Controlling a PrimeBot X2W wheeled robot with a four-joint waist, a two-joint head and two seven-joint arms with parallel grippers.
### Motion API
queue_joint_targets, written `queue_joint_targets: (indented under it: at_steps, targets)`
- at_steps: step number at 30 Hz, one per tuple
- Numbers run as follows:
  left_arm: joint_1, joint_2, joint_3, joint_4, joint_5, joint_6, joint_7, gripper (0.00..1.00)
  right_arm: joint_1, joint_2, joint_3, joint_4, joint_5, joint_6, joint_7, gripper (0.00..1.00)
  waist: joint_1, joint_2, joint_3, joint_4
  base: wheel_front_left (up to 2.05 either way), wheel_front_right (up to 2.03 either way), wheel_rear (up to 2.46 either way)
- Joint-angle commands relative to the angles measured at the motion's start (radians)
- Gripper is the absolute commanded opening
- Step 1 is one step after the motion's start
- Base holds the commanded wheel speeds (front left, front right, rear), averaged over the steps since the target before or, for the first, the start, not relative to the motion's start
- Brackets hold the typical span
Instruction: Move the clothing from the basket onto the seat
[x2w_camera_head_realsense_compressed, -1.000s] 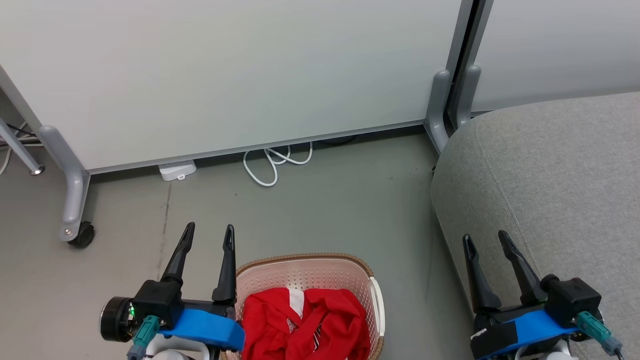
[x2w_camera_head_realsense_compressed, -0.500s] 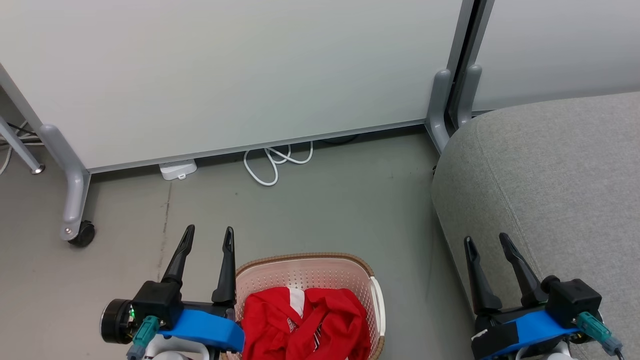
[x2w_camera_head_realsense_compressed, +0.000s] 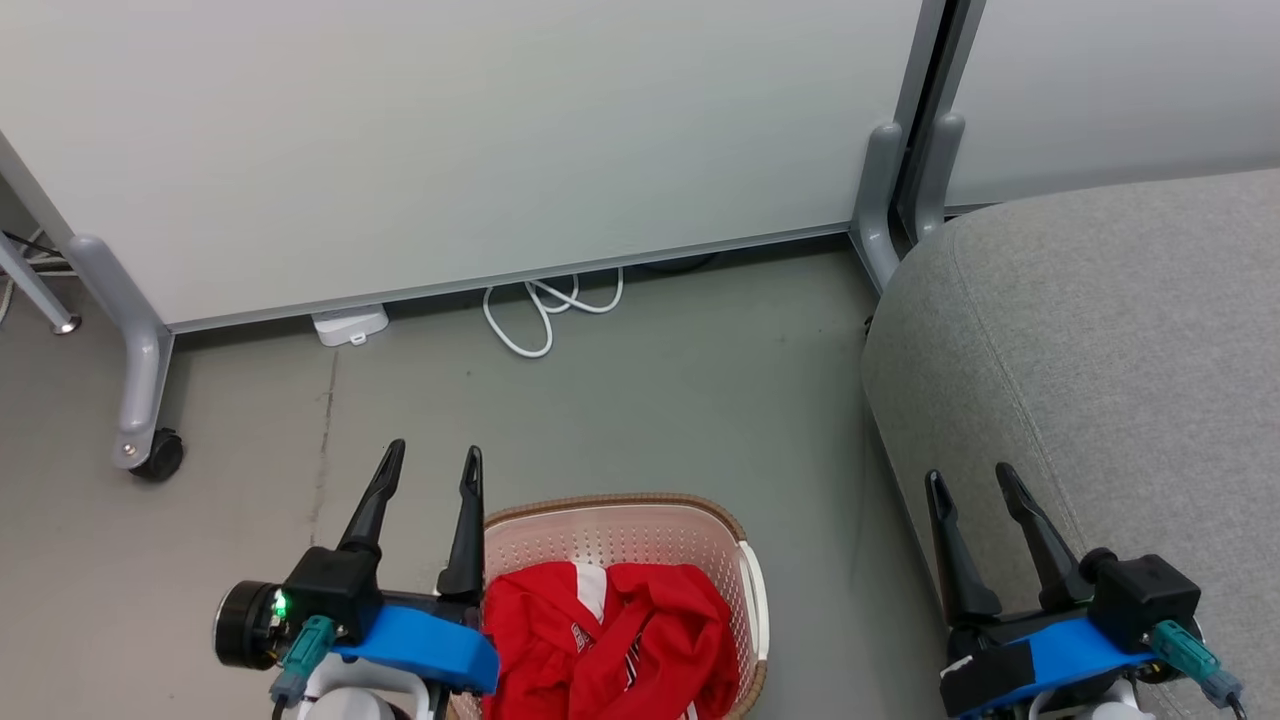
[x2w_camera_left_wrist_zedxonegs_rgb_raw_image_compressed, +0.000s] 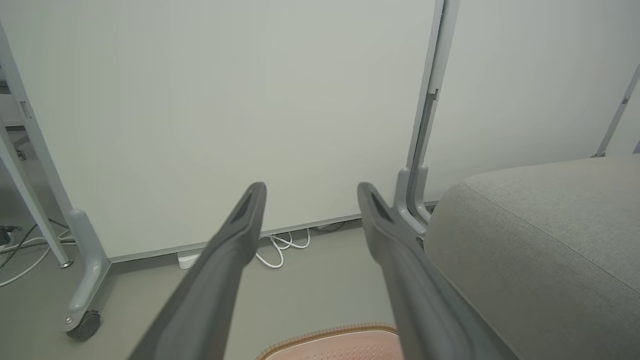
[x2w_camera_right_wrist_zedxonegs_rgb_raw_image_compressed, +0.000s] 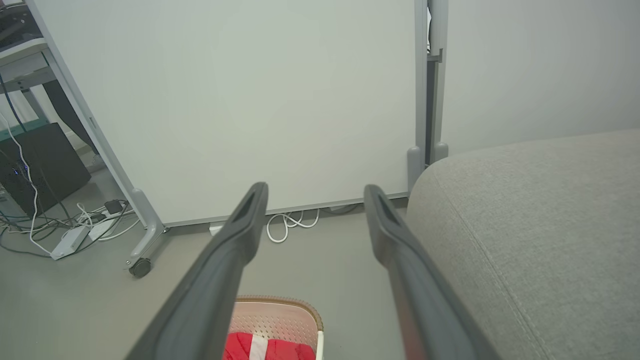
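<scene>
Clothing (x2w_camera_head_realsense_compressed: 610, 640), a rumpled bright red heap with a white stripe, sits inside the basket (x2w_camera_head_realsense_compressed: 620, 530). The basket is a cream perforated tub with a brown woven rim. It stands on the floor (x2w_camera_head_realsense_compressed: 650, 400) close in front of me, its near part cut off by the bottom of the head view.

My left gripper (x2w_camera_head_realsense_compressed: 435, 450) hovers just beside the basket's left rim. Its two dark fingers are spread wide with nothing between them, and they point away from me toward the partition panel (x2w_camera_head_realsense_compressed: 450, 130). The heap lies to the right of those fingers, back toward my body and lower than the fingertips. I judge the left arm would have to swing right, draw back and tip down to reach it.

My right gripper (x2w_camera_head_realsense_compressed: 968, 473) is likewise spread and empty. It is well apart from the basket, near the left edge of the seat (x2w_camera_head_realsense_compressed: 1100, 330), so the left arm is the nearer one. I cannot tell the heap's long axis, since part of it is out of frame.

The seat is a large light grey upholstered cushion with a stitched seam. It stands to the basket's right across a strip of bare floor, with no garment on the part I can see.

The floor is smooth grey-green. Pale panels on grey legs close off the far side, and a white cable (x2w_camera_head_realsense_compressed: 520, 335) loops at their foot.
</scene>
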Motion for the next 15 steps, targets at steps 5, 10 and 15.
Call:
queue_joint_targets:
  at_steps: [5, 10, 15]
  targets:
    - [-0.074, 0.002, -0.032, 0.054, 0.031, -0.019, -0.003, 1.0, -0.039, -0.006, 0.009, -0.006, -0.006, 0.0, -0.005, 1.0, 0.0, -0.0001, 0.054, -0.02, 0.0, 0.0, 0.0]
    - [-0.139, 0.009, -0.052, 0.108, 0.049, -0.028, -0.003, 1.0, -0.067, -0.006, 0.021, -0.013, -0.003, 0.0, -0.005, 1.0, 0.0, -0.0001, 0.115, -0.044, 0.0, 0.0, 0.0]
    - [-0.231, 0.039, -0.107, 0.196, 0.056, -0.032, -0.003, 1.0, -0.117, -0.006, 0.037, -0.024, 0.008, 0.0, -0.005, 1.0, 0.0, -0.0001, 0.208, -0.087, 0.0, 0.0, 0.0]
